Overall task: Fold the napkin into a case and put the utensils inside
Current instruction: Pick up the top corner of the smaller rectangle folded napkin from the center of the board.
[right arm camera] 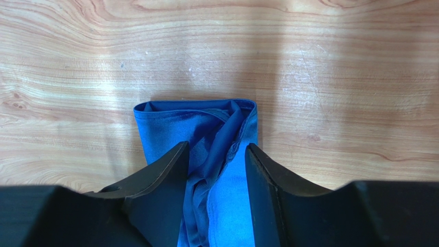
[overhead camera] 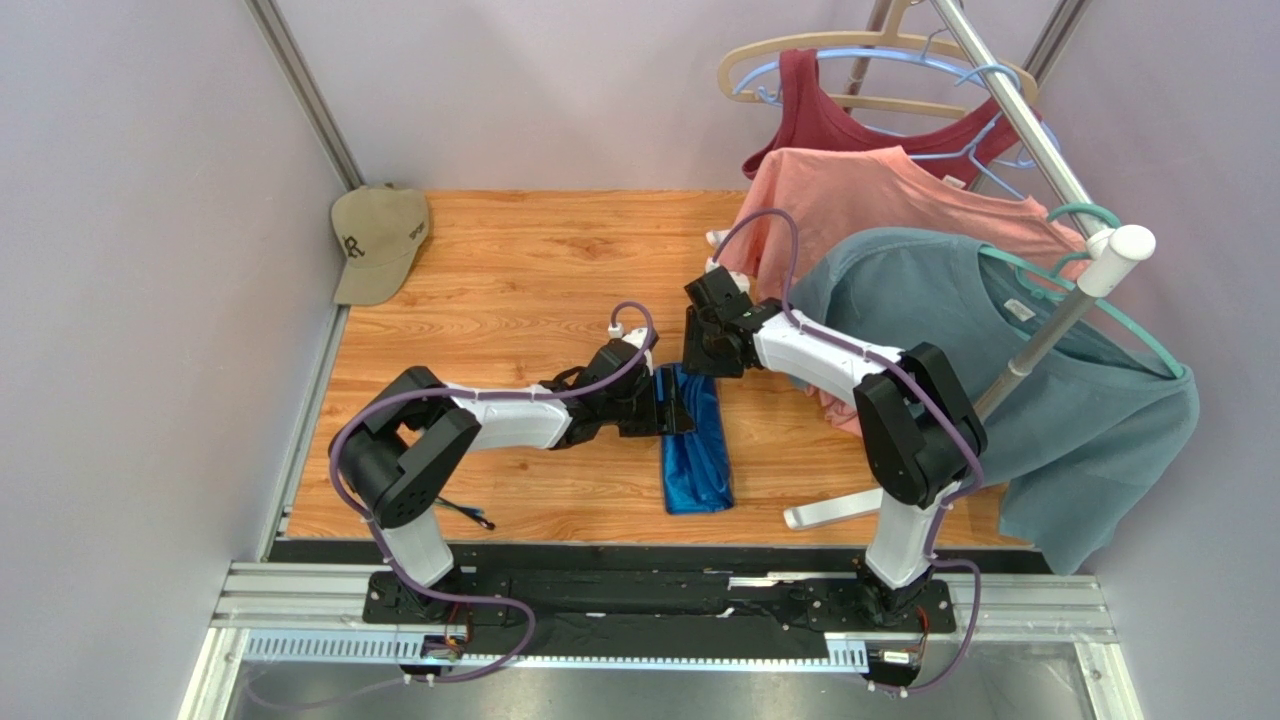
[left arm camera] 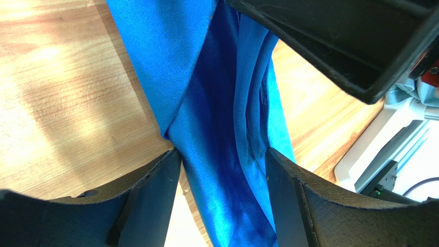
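Seen from above, the folded napkin (overhead camera: 696, 458) has its far end covered. The left gripper (left arm camera: 222, 154) stands wide open astride it. The right gripper (right arm camera: 217, 145) sits half-parted around bunched folds, and I cannot tell if it grips.

Bare tabletop (overhead camera: 496, 270) toward cap (overhead camera: 379, 237), shirts (overhead camera: 1037, 390) and rack foot (overhead camera: 830, 512) crowding right, left tool (left arm camera: 223, 157) facing right tool (right arm camera: 216, 149)

A robot test booth (plain grey walls (overhead camera: 135, 225), aluminium mounting rail (overhead camera: 1022, 608)).

Overhead view, two close wrist views, shared napkin (overhead camera: 696, 458)
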You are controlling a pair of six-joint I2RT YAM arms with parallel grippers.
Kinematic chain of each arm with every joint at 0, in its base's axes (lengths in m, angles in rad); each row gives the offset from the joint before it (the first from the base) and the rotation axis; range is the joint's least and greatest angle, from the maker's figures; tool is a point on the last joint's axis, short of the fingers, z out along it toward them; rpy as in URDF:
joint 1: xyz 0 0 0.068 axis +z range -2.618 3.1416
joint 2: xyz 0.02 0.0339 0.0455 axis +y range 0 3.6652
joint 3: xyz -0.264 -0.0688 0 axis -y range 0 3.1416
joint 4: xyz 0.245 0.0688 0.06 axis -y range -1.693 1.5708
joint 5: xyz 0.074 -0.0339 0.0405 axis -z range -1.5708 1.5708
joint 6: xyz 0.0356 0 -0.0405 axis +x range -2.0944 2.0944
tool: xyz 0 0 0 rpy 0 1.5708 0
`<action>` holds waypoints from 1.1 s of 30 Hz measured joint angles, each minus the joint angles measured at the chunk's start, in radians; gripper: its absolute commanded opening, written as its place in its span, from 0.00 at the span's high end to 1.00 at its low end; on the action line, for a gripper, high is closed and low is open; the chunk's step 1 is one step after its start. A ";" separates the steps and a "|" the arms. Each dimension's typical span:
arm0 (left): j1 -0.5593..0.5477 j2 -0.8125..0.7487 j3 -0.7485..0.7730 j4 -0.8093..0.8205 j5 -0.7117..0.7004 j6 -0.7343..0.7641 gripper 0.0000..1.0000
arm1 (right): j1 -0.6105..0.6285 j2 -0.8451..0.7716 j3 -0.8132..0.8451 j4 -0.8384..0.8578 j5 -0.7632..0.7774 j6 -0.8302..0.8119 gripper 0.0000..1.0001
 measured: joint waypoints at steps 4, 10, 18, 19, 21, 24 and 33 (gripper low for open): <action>0.000 -0.001 0.000 0.000 0.000 0.002 0.29 | -0.011 -0.018 -0.025 0.021 -0.027 0.010 0.55; 0.000 -0.001 -0.001 0.000 0.000 0.002 0.29 | -0.015 -0.058 -0.089 0.076 -0.057 0.047 0.58; 0.000 -0.002 -0.005 0.006 0.000 0.002 0.30 | -0.015 -0.089 -0.203 0.214 -0.072 0.054 0.50; 0.000 -0.003 -0.008 0.009 0.000 0.002 0.30 | -0.015 -0.100 -0.229 0.243 -0.071 0.049 0.50; 0.000 -0.005 -0.011 0.014 0.000 0.002 0.30 | -0.008 -0.129 -0.278 0.293 -0.065 0.037 0.51; 0.010 -0.013 -0.024 0.024 0.012 0.001 0.30 | 0.001 -0.167 -0.341 0.372 -0.050 -0.001 0.51; 0.074 -0.101 -0.087 -0.051 0.083 0.001 0.30 | 0.025 -0.201 -0.446 0.600 -0.071 -0.138 0.59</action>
